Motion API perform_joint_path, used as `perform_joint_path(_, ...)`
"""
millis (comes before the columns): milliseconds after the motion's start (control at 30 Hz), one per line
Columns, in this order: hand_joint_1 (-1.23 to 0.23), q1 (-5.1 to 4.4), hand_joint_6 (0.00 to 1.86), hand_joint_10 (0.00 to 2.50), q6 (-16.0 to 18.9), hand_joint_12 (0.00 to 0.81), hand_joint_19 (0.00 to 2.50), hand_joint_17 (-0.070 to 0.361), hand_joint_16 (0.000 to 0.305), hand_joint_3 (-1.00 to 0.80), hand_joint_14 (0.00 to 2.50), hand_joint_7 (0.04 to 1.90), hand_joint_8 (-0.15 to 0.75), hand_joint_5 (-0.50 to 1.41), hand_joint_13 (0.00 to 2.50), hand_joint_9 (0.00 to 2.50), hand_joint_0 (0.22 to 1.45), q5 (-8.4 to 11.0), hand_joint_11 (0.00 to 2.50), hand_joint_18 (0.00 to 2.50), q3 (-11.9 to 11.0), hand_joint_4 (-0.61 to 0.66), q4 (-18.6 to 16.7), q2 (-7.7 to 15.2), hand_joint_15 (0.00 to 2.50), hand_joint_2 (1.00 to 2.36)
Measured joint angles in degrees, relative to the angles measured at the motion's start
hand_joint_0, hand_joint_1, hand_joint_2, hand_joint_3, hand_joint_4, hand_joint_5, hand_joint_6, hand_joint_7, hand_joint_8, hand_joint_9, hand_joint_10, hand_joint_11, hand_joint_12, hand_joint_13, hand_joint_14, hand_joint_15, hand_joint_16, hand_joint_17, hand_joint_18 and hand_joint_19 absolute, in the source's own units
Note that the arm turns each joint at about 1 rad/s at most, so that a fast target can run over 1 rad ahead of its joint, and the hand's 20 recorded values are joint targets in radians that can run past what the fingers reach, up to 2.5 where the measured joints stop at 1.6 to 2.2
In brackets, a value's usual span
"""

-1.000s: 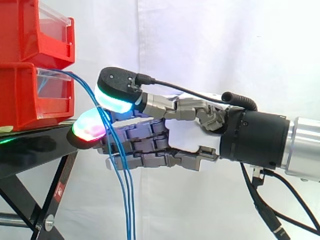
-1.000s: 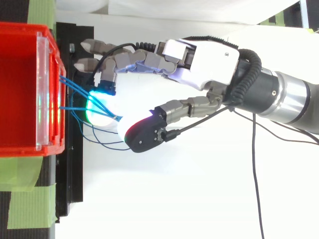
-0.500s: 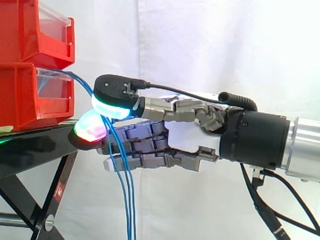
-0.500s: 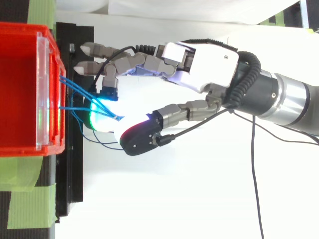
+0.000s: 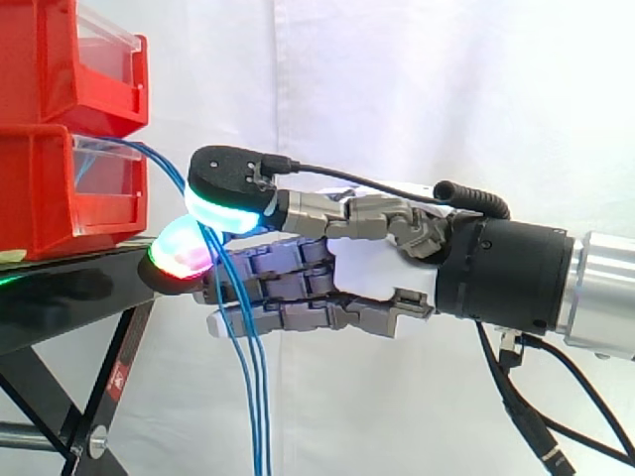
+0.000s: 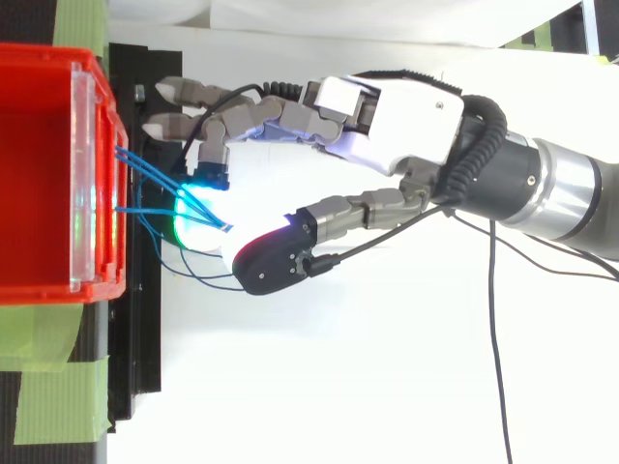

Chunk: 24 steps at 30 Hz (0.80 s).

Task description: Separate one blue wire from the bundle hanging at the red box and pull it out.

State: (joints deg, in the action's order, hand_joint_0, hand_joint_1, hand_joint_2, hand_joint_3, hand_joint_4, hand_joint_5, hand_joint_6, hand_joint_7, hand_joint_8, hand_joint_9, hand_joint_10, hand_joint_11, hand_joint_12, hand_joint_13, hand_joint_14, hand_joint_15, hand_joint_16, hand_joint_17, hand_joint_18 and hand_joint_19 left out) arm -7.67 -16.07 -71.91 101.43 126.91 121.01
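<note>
The hand (image 5: pixel 369 270) pinches the blue wires (image 5: pixel 250 377), which hang from the front of the red box (image 5: pixel 40 198), between thumb and fingertip (more than one strand, it seems), so it should release all but one before pulling.

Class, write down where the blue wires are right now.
In the side view, on the left, the blue wires leave the lower red bin, cross the hand and hang down beside the black stand.

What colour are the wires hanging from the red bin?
Blue; the wires show best in the side view.
</note>
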Motion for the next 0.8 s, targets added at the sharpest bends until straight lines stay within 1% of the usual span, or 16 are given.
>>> perform_joint_path(300,-0.62,0.10,0.78,0.00,0.2,0.352,0.36,0.116,0.052,-0.40,0.00,1.02,0.289,-0.20,0.14,0.17,0.60,-0.06,0.09,0.12,0.0,0.30,0.2,0.0,0.15,1.01)
perform_joint_path(800,-0.62,0.26,0.78,0.00,0.6,0.353,0.36,0.116,0.052,-0.38,0.00,1.03,0.291,-0.20,0.15,0.19,0.61,-0.17,0.11,0.13,0.0,0.30,0.1,-0.1,0.15,1.01)
